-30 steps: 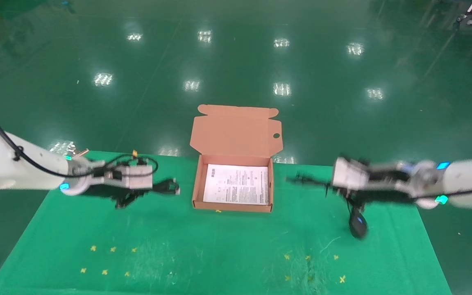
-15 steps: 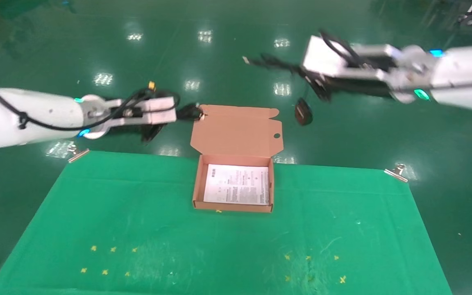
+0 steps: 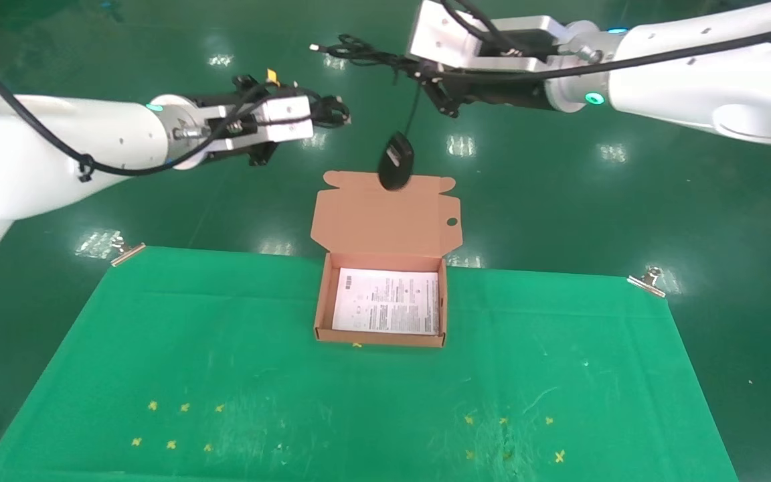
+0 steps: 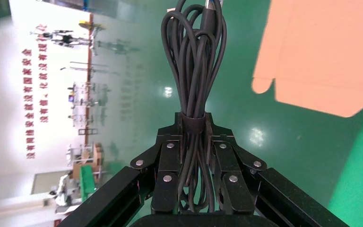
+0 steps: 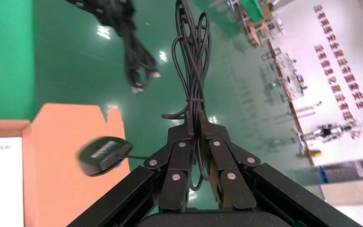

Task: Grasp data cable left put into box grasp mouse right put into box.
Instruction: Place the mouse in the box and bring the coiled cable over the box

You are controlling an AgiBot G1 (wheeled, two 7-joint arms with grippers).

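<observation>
My left gripper (image 3: 317,118) is shut on the data cable (image 3: 333,112), a bundled black cable, and holds it high, left of and above the box lid. The left wrist view shows the bundle (image 4: 194,56) clamped between the jaws of this gripper (image 4: 194,126). My right gripper (image 3: 415,69) is shut on the mouse's looped cord (image 3: 353,49). The black mouse (image 3: 395,161) hangs below it by the cord, in front of the lid's top edge. The right wrist view shows that gripper (image 5: 194,119), the cord (image 5: 190,56) and the mouse (image 5: 101,155). The orange-brown box (image 3: 322,304) stands open on the table.
The box's lid flap (image 3: 372,217) stands upright behind it, and a white printed sheet (image 3: 387,301) lines the bottom. The green cloth (image 3: 225,375) is clipped at both far corners, with yellow marks near the front. Shiny green floor lies beyond the table.
Both arms rose higher above the table and swung inward. The left carried the cable bundle up and right. The right carried the mouse by its cord up and left, over the lid.
</observation>
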